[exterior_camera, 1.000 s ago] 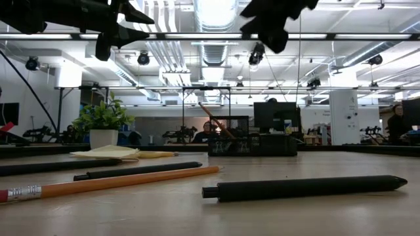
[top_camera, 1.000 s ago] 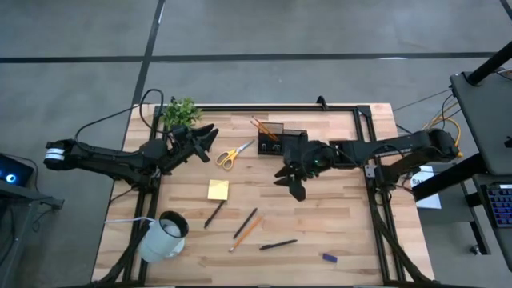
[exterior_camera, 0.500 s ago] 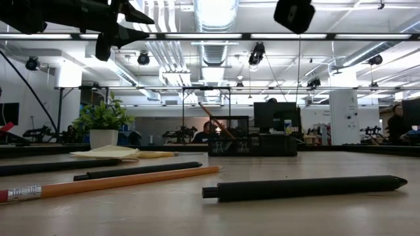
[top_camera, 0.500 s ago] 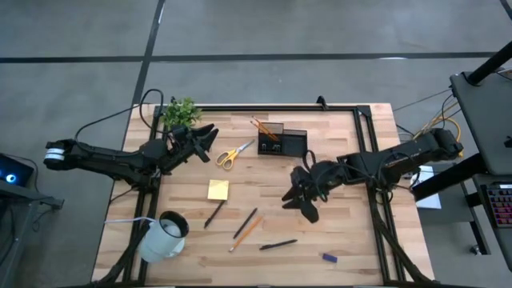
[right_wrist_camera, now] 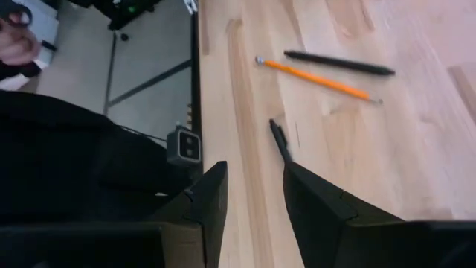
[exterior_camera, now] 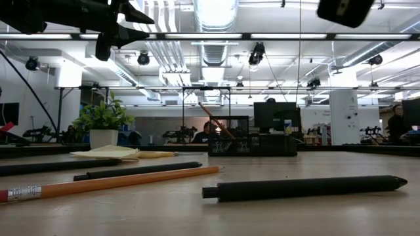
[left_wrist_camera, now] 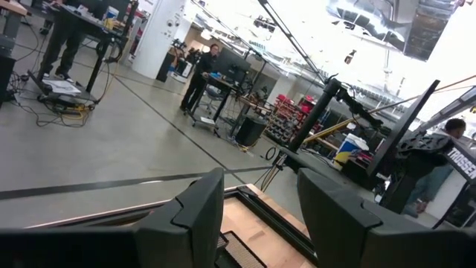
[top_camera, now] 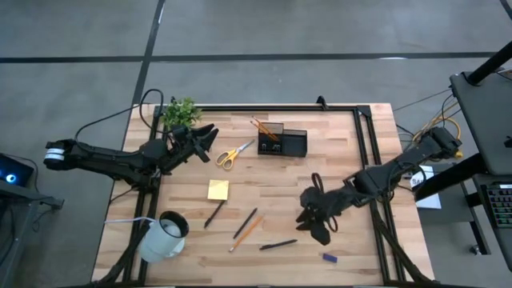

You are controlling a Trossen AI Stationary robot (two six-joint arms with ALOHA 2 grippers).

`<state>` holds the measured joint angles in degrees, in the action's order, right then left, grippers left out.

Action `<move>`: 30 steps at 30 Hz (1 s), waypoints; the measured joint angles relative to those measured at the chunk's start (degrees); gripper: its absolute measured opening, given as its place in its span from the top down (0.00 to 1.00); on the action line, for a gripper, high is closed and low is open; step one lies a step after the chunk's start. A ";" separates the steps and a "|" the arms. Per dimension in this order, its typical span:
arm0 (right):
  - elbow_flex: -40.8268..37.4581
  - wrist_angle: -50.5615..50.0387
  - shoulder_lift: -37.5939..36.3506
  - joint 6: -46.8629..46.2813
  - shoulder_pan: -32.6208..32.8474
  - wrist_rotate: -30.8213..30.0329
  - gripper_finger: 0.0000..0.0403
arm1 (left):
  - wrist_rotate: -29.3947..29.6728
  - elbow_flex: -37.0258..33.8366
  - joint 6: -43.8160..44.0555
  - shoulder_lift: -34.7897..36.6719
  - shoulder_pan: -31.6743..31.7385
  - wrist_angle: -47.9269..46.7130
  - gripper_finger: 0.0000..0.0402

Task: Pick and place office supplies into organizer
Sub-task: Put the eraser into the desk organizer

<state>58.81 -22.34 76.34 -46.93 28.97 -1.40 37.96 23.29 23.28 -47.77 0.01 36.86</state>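
Wooden table (top_camera: 344, 152) first, then organizer (top_camera: 282, 141) at its far middle with orange pencils (top_camera: 262, 128) already slanting out. Right gripper (top_camera: 318, 221) hovering with fingers apart and empty, above a dark pen (top_camera: 278, 244) lying near the front edge. Best done by lining the fingers across the pen's shaft, descending straight, pinching mid-length. Left gripper (top_camera: 210, 133) parked beside the plant (top_camera: 180, 110), fingers apart, holding nothing. Nearby: white mug (top_camera: 163, 235) on its side, yellow-handled scissors (top_camera: 234, 152), sticky-note pad (top_camera: 218, 190), another pen and pencil pair (top_camera: 246, 226), a lone pen (top_camera: 214, 214), small dark eraser (top_camera: 330, 258). Nothing blocking the route back to the organizer.
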 joint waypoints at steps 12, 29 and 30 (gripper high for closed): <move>0.00 -6.90 0.00 -8.63 13.44 -12.59 0.70 | 0.03 0.00 -0.01 -0.60 0.00 0.01 0.61; -0.11 -11.74 6.09 -22.25 24.68 -11.62 0.56 | 0.03 0.00 0.30 -3.80 0.02 0.29 0.61; -0.11 -11.71 7.02 -23.41 25.10 -11.24 0.54 | 0.07 0.00 0.31 -3.92 0.01 0.43 0.61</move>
<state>58.70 -34.05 83.36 -70.34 54.07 -12.64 38.03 23.29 23.58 -51.69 0.02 37.29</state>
